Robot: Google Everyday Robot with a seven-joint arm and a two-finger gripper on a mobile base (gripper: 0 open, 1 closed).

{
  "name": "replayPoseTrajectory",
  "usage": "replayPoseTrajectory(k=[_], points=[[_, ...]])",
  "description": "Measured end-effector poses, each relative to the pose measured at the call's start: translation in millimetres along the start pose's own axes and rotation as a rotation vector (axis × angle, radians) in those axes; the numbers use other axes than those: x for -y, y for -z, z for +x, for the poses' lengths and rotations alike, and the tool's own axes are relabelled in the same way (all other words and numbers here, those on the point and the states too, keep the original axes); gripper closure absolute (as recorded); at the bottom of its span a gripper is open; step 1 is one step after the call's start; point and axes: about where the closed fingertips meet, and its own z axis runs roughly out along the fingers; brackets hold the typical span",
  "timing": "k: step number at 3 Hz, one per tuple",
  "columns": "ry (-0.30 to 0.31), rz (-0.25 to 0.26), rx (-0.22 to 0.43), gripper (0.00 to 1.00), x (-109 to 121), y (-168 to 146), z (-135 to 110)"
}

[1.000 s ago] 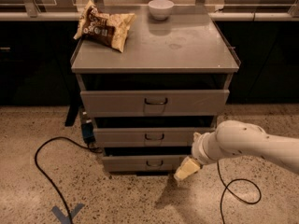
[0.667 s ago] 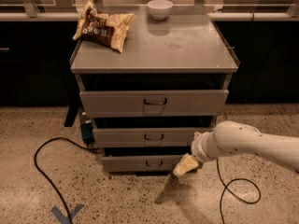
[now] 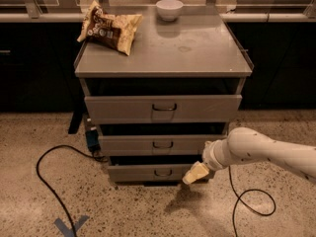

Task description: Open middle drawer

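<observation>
Camera view, inspected from the left of the frame to the right.

Lower left: a blue tape mark on the speckled floor, with a black cable looping past it toward the cabinet's foot.

Upper left of centre: a snack bag lies on the left rear of the grey worktop. A white bowl stands at the worktop's back edge, well apart from the bag.

Centre: three drawer fronts are stacked below the worktop. The top drawer has the tallest front. The middle drawer sits directly beneath it, with its small dark handle at the centre of the front. The bottom drawer is the lowest. No inside of the middle drawer shows, so it is judged not yet opened.

Lower right of centre: the gripper hangs low, in front of the right end of the bottom drawer's front. The white arm runs from it to the right edge of the frame. Whether the gripper is open or closed cannot be told. Nothing is seen held in it. Contact with the bottom drawer cannot be confirmed.

Governing relation: the middle drawer's handle lies up and to the left of the gripper in the frame, one drawer higher and nearer the cabinet's centre line. The handle's long axis runs level, left to right across the front. In my judgement the gripper must rise and shift left to meet the handle, and the pull would then come straight out from the cabinet front.

Lower right: a second black cable curls on the floor below the arm.
</observation>
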Motion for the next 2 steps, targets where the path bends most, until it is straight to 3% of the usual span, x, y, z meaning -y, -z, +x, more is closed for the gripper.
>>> replayPoseTrajectory(k=[1, 2], points=[[0.007, 0.02, 0.01, 0.0, 4, -5, -5], [0.026, 0.064, 0.07, 0.0, 20, -17, -33]])
